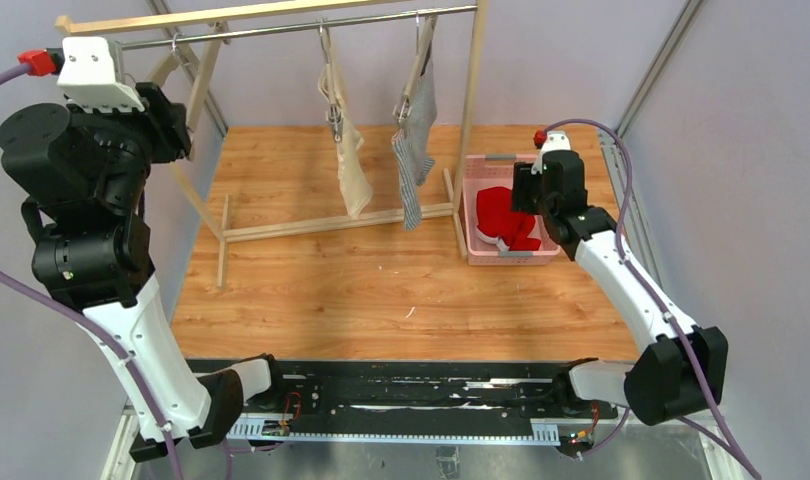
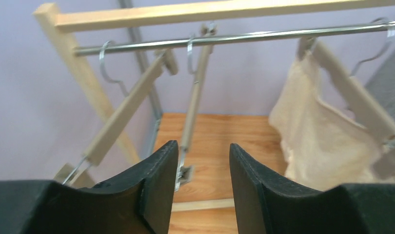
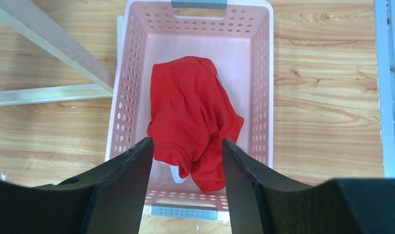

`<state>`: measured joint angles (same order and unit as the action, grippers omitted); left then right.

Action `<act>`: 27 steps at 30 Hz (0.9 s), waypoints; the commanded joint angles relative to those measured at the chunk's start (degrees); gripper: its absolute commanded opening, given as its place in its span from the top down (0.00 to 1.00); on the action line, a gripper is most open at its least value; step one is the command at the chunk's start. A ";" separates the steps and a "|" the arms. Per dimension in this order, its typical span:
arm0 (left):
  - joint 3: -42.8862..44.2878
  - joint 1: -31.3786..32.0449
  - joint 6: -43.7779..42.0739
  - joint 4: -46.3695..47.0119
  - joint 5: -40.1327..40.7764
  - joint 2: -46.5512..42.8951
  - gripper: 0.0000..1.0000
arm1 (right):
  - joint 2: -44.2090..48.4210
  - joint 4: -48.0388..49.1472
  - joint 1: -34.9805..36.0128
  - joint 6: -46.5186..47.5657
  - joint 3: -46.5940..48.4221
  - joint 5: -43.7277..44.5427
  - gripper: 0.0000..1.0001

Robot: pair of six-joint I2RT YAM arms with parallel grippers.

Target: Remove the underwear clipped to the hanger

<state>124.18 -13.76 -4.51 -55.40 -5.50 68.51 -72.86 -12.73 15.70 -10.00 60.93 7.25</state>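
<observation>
Pale lilac walls (image 1: 581, 60) around me; my worktop (image 1: 381, 290) light wood-grain; wooden rack (image 1: 470, 100) with metal rail (image 1: 281, 28) at back.

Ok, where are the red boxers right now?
The red boxers lie in the pink basket, just right of the wooden rack in the top view.

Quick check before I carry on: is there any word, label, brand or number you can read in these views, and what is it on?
No readable text in any view.
red boxer shorts in the pink basket: only plain red cloth and a sliver of white edge show; no lettering visible.
cream shorts: no print or tag showing.
pinstriped shorts: stripes only, too small to show any label.
</observation>
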 commanded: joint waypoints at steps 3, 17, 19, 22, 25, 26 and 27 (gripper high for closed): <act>4.95 3.05 3.09 2.32 -9.93 6.28 0.47 | 4.74 -2.15 3.63 1.46 -0.03 2.71 0.45; 21.41 24.73 3.00 2.55 0.35 22.93 0.42 | 9.28 -4.48 10.22 3.28 1.47 7.90 0.45; 20.70 24.75 4.69 3.94 -0.60 23.16 0.36 | 9.84 -4.72 10.67 3.56 1.20 8.40 0.45; 16.54 25.25 6.67 8.00 -4.19 21.94 0.35 | 10.10 -4.43 11.28 3.42 0.60 8.96 0.45; 15.01 25.71 6.48 8.29 -3.94 21.96 0.38 | 9.87 -4.45 12.28 3.41 0.64 9.39 0.45; 14.44 25.72 6.45 8.26 -4.28 21.99 0.39 | 9.89 -4.44 12.63 3.45 0.56 9.60 0.45; 14.21 25.83 6.51 8.24 -4.60 22.13 0.40 | 9.85 -4.31 12.94 3.49 0.53 9.70 0.45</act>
<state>139.50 11.42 0.97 -50.37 -8.25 91.59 -63.59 -16.64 26.74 -7.42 61.01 14.94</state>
